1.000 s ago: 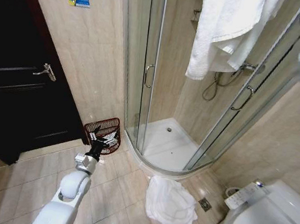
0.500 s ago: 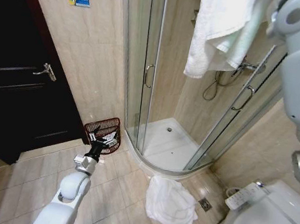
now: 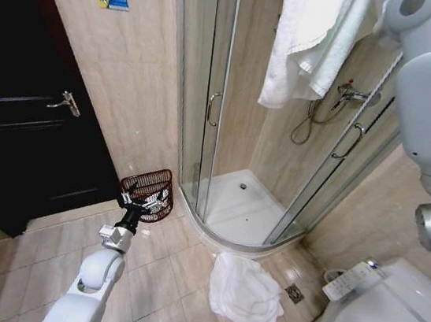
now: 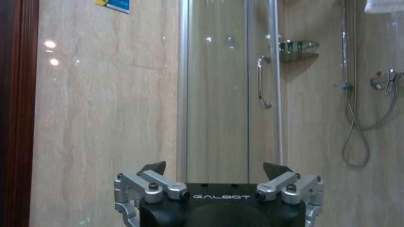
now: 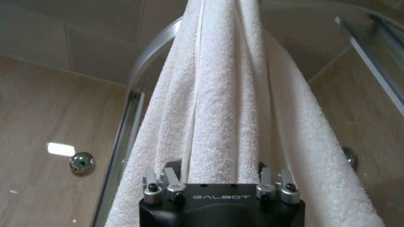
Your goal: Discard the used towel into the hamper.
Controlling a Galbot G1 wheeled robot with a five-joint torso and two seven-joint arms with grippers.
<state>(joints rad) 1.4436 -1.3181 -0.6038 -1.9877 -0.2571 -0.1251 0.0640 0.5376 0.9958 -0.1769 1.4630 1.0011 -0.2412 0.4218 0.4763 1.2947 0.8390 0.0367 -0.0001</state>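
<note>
Your right gripper (image 5: 215,182) was raised high at the upper right of the head view, its jaws still partly open and closing on a white towel (image 3: 307,38) whose folds rose straight out from between the fingers in the right wrist view; in the head view the towel hung in long folds in front of the glass shower enclosure (image 3: 208,96), its lower edge near the level of the shower hose (image 3: 309,126). Your left arm reached forward and down over the tiled floor (image 3: 44,257), and your left gripper (image 3: 139,208) sat just in front of the hamper (image 3: 148,192), overlapping its front bars in that view; whether it touched them could not be told. In the left wrist view your left gripper's jaws stood apart with nothing between them, facing the beige wall and the shower door handle (image 4: 262,82). The hamper stood on the floor against the wall, between the dark door (image 3: 22,120) and the shower's curved base. A second white towel (image 3: 244,290) lay crumpled on the floor just outside the shower base, near the toilet (image 3: 385,318)
</note>
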